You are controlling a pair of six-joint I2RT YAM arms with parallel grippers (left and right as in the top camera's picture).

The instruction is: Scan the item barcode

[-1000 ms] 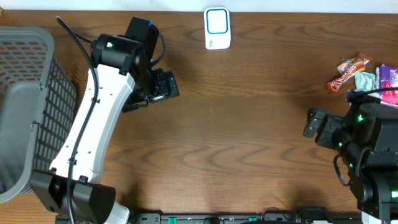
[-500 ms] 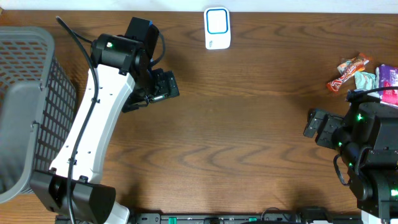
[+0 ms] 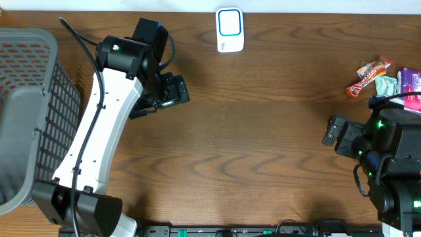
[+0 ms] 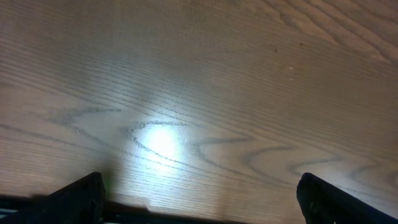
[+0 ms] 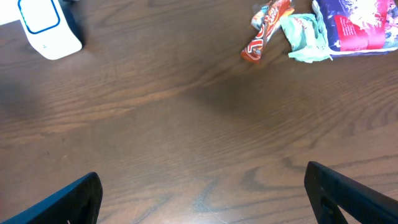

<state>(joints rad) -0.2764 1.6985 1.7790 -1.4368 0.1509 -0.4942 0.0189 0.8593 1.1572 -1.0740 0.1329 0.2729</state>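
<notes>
The likeliest item is the red-orange bar [image 5: 266, 31], lying flat on the worktop [image 3: 263, 151] at its far right corner, with one end touching a crumpled teal packet [image 5: 305, 37]. A purple-pink pack [image 5: 357, 28] lies just beyond that. The bar looks light and slim, in a glossy film wrapper that is probably slippery and creases easily, and the contents may snap or squash under a hard squeeze. A grasp across the narrow width near the middle seems safest. That would keep the crimped ends free and avoid covering a printed face. No barcode shows from any view, so it may be on the underside.

Its long axis runs diagonally. The near end points toward the middle of the worktop, and the far end toward the back right corner. Fingers would need to close crosswise to that line.

The right gripper [image 5: 208, 199] is near the bar but clear of it, spread wide and holding nothing. The white scanner [image 3: 230, 29] with its blue outline stands at the far edge, centre, well apart from the bar. The left gripper [image 4: 199, 208] is also spread wide and empty, over bare wood left of the scanner. A grey basket [image 3: 26, 112] sits at the left edge.
</notes>
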